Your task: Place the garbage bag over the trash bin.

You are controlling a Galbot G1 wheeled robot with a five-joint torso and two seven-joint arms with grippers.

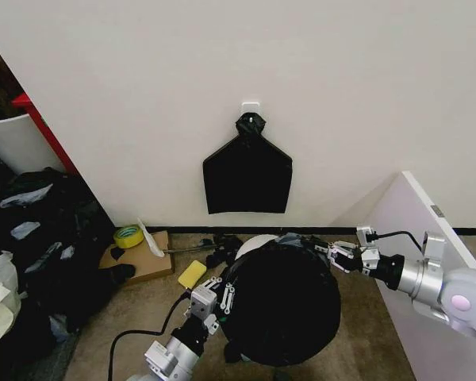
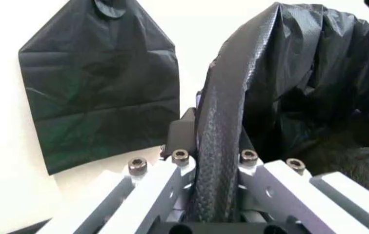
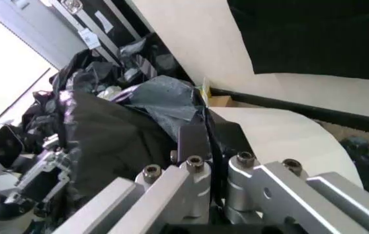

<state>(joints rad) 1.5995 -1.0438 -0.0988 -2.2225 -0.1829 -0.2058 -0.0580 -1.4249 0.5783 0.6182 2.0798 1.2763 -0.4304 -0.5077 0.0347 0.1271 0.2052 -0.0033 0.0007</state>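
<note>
The garbage bag [image 1: 284,308], glossy and black, is held open, its round mouth facing up, at the trash bin; a sliver of the bin's white rim [image 1: 254,244] shows at the far side. My left gripper [image 1: 223,296] is shut on the bag's left edge. In the left wrist view a taut strip of bag [image 2: 220,126] runs between its fingers [image 2: 183,134]. My right gripper [image 1: 338,255] is shut on the bag's right edge. The right wrist view has crinkled bag [image 3: 116,136] pinched beside the bin's white wall [image 3: 282,139].
A flat black bundle [image 1: 247,171] hangs on the wall behind. A white board [image 1: 401,262] leans at the right. A heap of dark bags [image 1: 40,238] lies at the left below a white tub [image 1: 16,139]. A tape roll [image 1: 128,236], cardboard [image 1: 147,262] and a yellow sponge [image 1: 192,274] lie on the floor.
</note>
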